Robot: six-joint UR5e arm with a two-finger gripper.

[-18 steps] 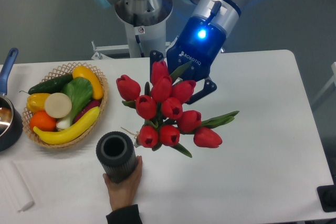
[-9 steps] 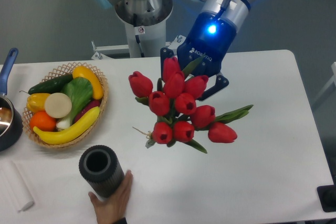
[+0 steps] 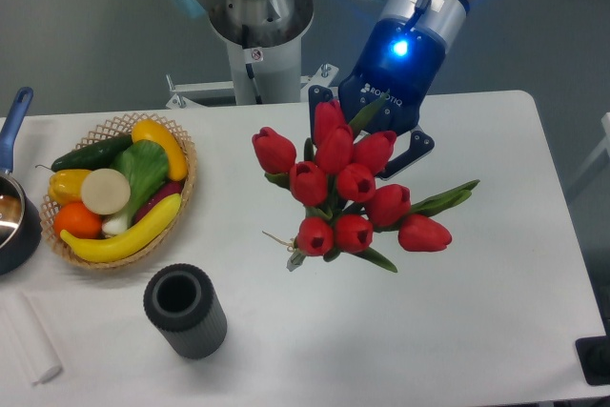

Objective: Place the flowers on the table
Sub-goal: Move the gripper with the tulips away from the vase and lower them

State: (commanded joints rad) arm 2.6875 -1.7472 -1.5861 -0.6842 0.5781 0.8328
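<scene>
The flowers (image 3: 345, 193), a tied bunch of red tulips with green stems and leaves, hang above the middle of the white table (image 3: 496, 312), held up by my gripper (image 3: 367, 145). The gripper is behind and above the blooms. Its fingers are mostly hidden by the tulips, and it is shut on the bunch. The stem ends (image 3: 291, 253) point down to the left, well above the tabletop.
A black ribbed vase (image 3: 184, 312) stands at the front left. A wicker basket (image 3: 181, 145) of vegetables sits at the left, with a dark pan (image 3: 13, 207) at the left edge. A white folded cloth (image 3: 27, 340) lies at the front left corner.
My gripper has carried the flowers to the right and slightly back. The vase moved left and forward, away from the stems. The hand that held it is gone from view.
</scene>
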